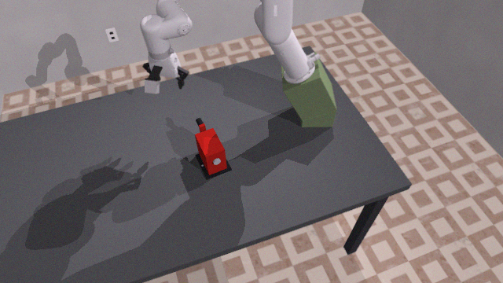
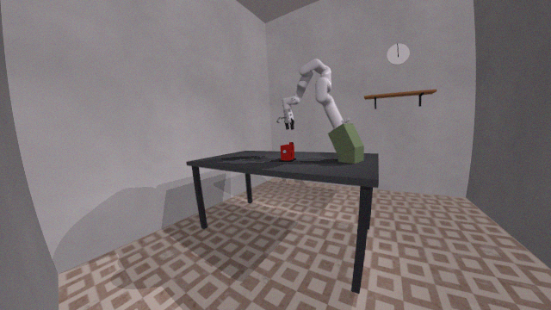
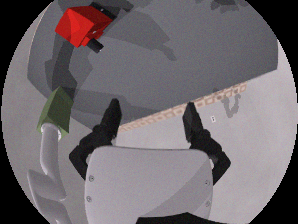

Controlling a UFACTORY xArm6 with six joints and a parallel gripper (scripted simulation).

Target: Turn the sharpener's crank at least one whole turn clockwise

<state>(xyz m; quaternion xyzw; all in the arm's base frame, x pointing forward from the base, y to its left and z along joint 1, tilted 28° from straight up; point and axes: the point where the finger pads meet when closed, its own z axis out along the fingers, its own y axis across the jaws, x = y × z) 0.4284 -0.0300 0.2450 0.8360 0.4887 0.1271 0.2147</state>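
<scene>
The red pencil sharpener point(image 1: 211, 152) stands on a black base near the middle of the dark table. Its crank rises at the far end, with the black knob point(image 1: 200, 120) at the top. The sharpener also shows in the exterior view point(image 2: 287, 151) and at the upper left of the wrist view point(image 3: 81, 26). My gripper point(image 1: 165, 79) hangs open and empty high above the table's far edge, well behind and to the left of the sharpener. It also shows in the exterior view point(image 2: 287, 125) and in the wrist view point(image 3: 150, 137).
The arm's green base block point(image 1: 311, 94) stands on the table's far right part. The table's far edge and the wall lie just behind the gripper. A wall shelf point(image 2: 400, 94) and a clock point(image 2: 398, 53) hang on the far wall.
</scene>
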